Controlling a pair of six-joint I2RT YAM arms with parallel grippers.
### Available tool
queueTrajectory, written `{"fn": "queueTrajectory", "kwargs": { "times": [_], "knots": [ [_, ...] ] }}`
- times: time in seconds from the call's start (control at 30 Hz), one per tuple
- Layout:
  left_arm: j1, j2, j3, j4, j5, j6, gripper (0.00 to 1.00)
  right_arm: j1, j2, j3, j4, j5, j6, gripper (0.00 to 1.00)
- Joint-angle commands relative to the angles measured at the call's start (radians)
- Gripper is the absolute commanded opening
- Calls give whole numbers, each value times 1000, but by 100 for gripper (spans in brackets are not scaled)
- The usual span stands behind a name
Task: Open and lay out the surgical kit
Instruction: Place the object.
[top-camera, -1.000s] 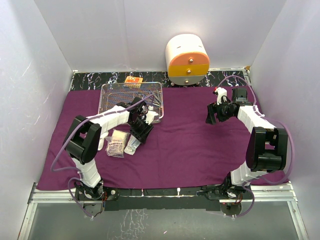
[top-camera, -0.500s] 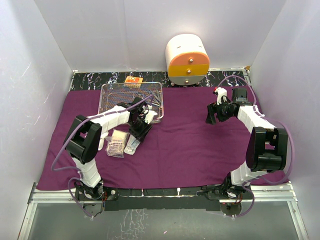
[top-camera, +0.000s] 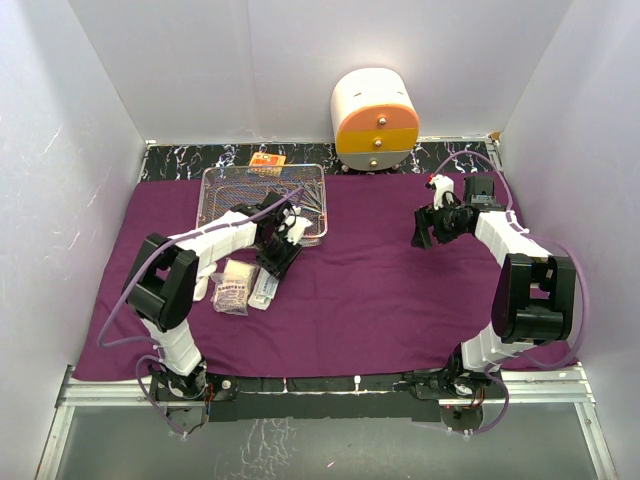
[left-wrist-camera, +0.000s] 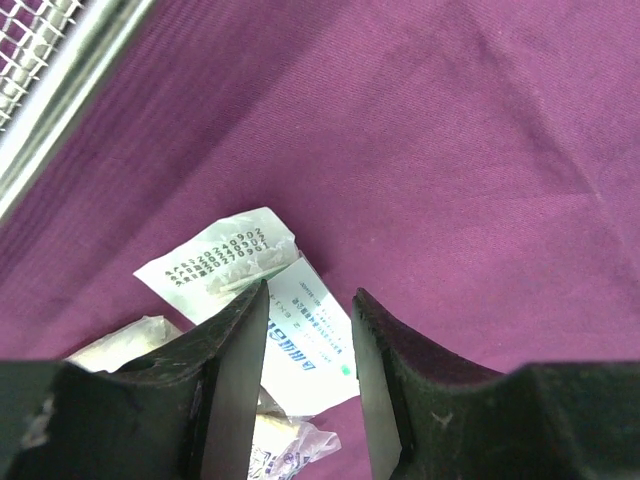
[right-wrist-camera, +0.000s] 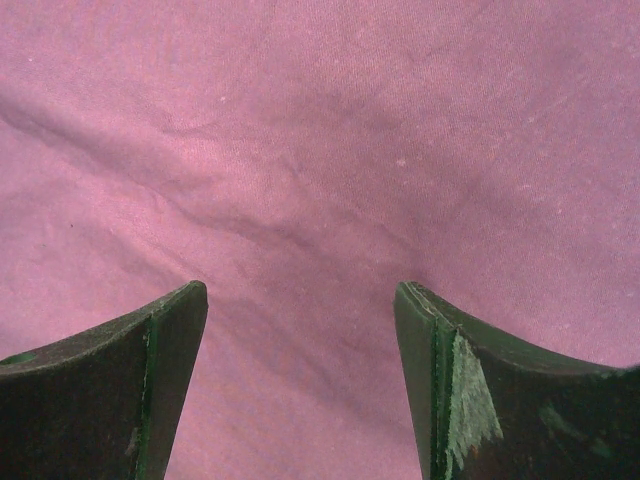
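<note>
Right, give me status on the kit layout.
Left gripper open, empty, above packets on cloth. Right gripper open over bare cloth. Tray sits far left. Nothing in the way.

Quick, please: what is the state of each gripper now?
Left gripper: partly open, holding nothing, above the small flat packets.
Right gripper: wide open, empty, over the purple cloth.

Cloth (top-camera: 380, 290) centre free; tray (top-camera: 262, 167), packets (top-camera: 234, 284) crowd left; cabinet (top-camera: 375, 110) behind.
</note>
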Motion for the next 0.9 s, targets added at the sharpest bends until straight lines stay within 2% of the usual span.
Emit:
{"fn": "queueTrajectory", "kwargs": {
  "times": [0.0,0.27,0.53,0.87],
  "knots": [
    [1,-90,0,-10,-15,-15,37,-5,4,11,42,0,-9,74],
    [2,-117,5,-12,-22,-12,37,-6,3,11,42,1,-9,74],
    [16,-164,49,-12,-73,16,44,-5,-4,24,40,0,3,74],
    [153,-139,219,10,-85,10,55,58,-20,140,32,167,51,73]
  ]
}}
